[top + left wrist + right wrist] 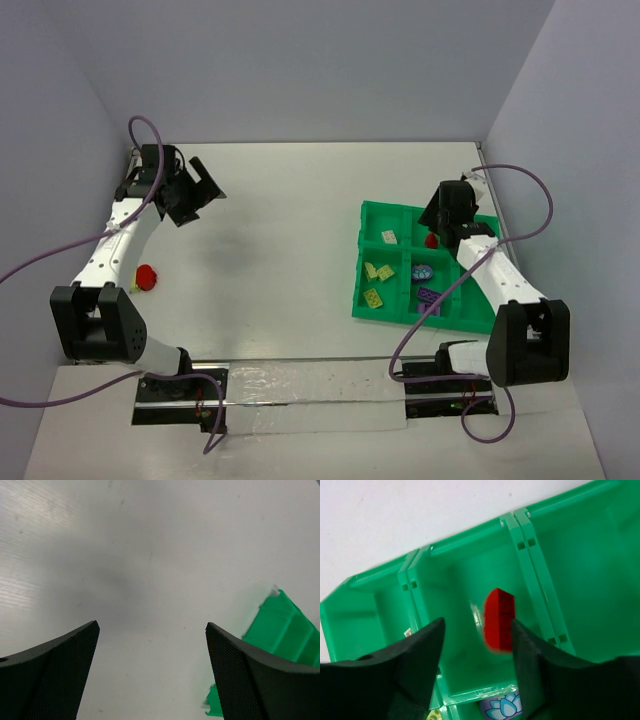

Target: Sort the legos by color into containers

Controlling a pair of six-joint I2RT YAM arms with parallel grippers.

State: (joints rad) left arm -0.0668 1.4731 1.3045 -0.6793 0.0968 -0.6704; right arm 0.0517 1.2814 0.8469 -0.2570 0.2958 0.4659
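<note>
We are counting two arms, one bright green tray (375, 207) and seven bricks inside it: one white and three pale yellow-green bricks (389, 237) (371, 270) (385, 272) (373, 297) down its left column, two purple bricks (428, 295) in the near middle compartment, one red brick (499, 620) in the far middle compartment. A round lotus-printed piece (423, 272) is sitting between the red and purple ones. A loose red piece (147, 277) is lying on the white table (290, 230) just beside the left arm, too small to tell its shape. The right gripper (476, 621) is hanging over the far middle compartment, jaws partly apart, nothing clamped; the red brick is showing blurred between them, close by the right-hand finger, clear of the other. The left gripper (152, 625) is standing wide apart over bare table at far left, holding nothing. The tray is sitting well right, close to the right wall; the table's middle is giving wide room. The tray walls are looking glossy, with raised double dividers and slots; the finger pads are looking black and finely meshed.
</note>
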